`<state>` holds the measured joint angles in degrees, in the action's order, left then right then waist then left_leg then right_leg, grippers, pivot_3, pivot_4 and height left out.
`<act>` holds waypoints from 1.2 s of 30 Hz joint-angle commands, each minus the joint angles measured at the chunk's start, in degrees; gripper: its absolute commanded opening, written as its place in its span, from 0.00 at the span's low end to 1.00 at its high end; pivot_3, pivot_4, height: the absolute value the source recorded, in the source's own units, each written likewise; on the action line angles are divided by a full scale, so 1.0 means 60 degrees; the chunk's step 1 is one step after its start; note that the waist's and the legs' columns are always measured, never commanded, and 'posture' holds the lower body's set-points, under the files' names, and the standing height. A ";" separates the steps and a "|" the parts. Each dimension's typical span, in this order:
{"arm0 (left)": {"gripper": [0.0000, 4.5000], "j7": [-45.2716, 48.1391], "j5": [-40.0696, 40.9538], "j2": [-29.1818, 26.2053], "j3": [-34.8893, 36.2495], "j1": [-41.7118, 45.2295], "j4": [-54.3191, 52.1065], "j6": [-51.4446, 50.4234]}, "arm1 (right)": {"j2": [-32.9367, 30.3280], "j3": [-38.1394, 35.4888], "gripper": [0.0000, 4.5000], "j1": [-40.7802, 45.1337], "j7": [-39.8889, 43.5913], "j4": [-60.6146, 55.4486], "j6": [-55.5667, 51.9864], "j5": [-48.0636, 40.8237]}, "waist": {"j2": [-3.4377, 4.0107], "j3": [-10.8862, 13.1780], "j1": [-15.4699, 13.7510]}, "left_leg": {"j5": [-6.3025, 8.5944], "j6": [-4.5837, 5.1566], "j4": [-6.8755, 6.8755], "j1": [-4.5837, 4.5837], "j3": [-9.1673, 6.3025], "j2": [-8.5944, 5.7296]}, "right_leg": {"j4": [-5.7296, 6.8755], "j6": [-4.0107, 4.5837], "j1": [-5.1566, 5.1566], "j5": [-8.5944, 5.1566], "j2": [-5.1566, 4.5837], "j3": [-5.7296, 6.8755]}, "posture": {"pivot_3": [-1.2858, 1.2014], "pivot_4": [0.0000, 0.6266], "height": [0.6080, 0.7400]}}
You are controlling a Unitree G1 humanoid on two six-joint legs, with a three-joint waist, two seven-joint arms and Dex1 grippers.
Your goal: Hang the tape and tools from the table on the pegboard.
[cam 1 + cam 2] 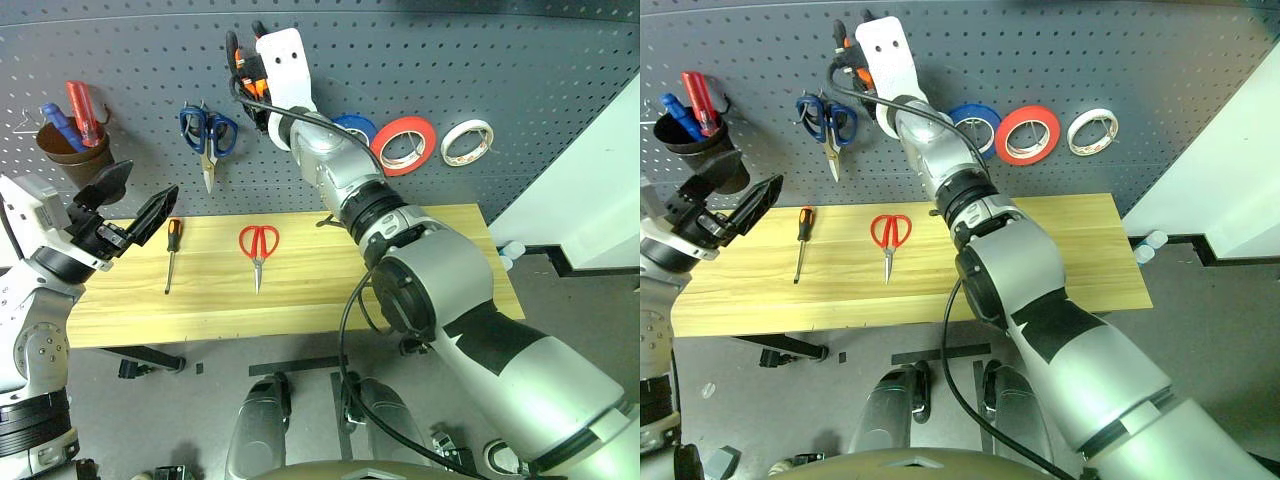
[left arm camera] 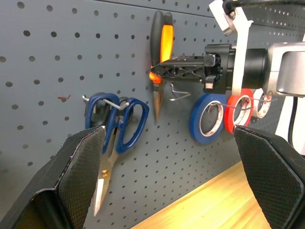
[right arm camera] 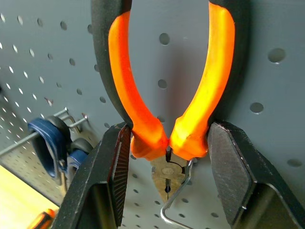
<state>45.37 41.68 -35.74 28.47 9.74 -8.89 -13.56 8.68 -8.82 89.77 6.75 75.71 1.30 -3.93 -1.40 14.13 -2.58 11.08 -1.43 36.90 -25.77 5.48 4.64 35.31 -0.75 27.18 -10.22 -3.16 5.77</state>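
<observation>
**Right wrist view: pliers held at the pegboard**

The right gripper has its jaws closed on the pliers, gripping them just above the pivot, handles up, against the pegboard beside a wire hook. The left gripper hovers over the worktop's left end, jaws spread wide and empty. The screwdriver and red scissors lie on the worktop. The white tape hangs on the pegboard, far right.

We see the table, a long light wood top with plain grain. On it lie two tools, well apart — the screwdriver toward its left end, and the red-handled scissors beside it, blades pointing at the near edge.
</observation>
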 commanded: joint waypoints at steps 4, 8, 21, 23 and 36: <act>1.00 0.0231 -0.0045 -0.0163 -0.0011 0.0349 0.0157 0.0164 | -0.0343 -0.0744 0.48 0.0920 0.0328 -0.0717 -0.0413 -0.0862 | 0.0002 0.0001 0.0052 | 0.0000 -0.0001 0.0001 -0.0034 -0.0014 0.0014 | -0.0021 0.0001 0.0012 0.0001 0.0001 0.0035 | 0.57 0.38 1.00; 1.00 0.0360 -0.0104 -0.0141 -0.0117 0.0495 0.0308 0.0183 | -0.0533 -0.0668 0.48 0.1055 0.0263 -0.0867 -0.0279 -0.0809 | 0.0006 0.0004 0.0059 | 0.0000 0.0000 0.0001 -0.0045 -0.0024 0.0018 | -0.0020 0.0009 0.0022 0.0007 0.0002 0.0068 | 0.57 0.37 1.00; 1.00 0.0655 -0.0234 -0.0103 -0.0340 0.0805 0.0694 0.0235 | -0.1246 -0.0833 0.48 0.1054 0.0738 -0.1823 -0.0882 -0.1294 | 0.0023 0.0017 0.0019 | -0.0003 0.0000 0.0018 -0.0141 -0.0095 0.0019 | -0.0030 0.0032 0.0045 0.0022 -0.0012 0.0151 | 0.56 0.35 1.00; 1.00 0.0664 -0.0261 -0.0089 -0.0388 0.0822 0.0702 0.0247 | -0.1264 -0.0795 0.48 0.0969 0.0764 -0.2142 -0.1095 -0.1341 | 0.0025 0.0018 0.0021 | -0.0004 0.0002 0.0021 -0.0149 -0.0097 0.0019 | -0.0030 0.0030 0.0048 0.0023 -0.0013 0.0167 | 0.56 0.34 1.00; 1.00 0.0816 -0.0348 -0.0089 -0.0438 0.0909 0.0813 0.0278 | -0.1159 -0.0218 0.48 -0.1129 0.1041 -0.6920 -0.4051 -0.1754 | 0.0016 0.0009 0.0044 | -0.0094 0.0019 0.0041 -0.0259 -0.0083 0.0006 | -0.0008 0.0003 0.0125 0.0070 -0.0008 0.0224 | 0.55 0.28 1.00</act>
<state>50.04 39.33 -35.81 24.97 14.60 -3.10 -13.01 2.26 -9.96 82.73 13.50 40.04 -21.92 -13.01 -1.30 14.18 -2.32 10.52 -1.31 37.14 -27.32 5.00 4.67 35.24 -0.72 27.93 -9.80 -3.21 7.11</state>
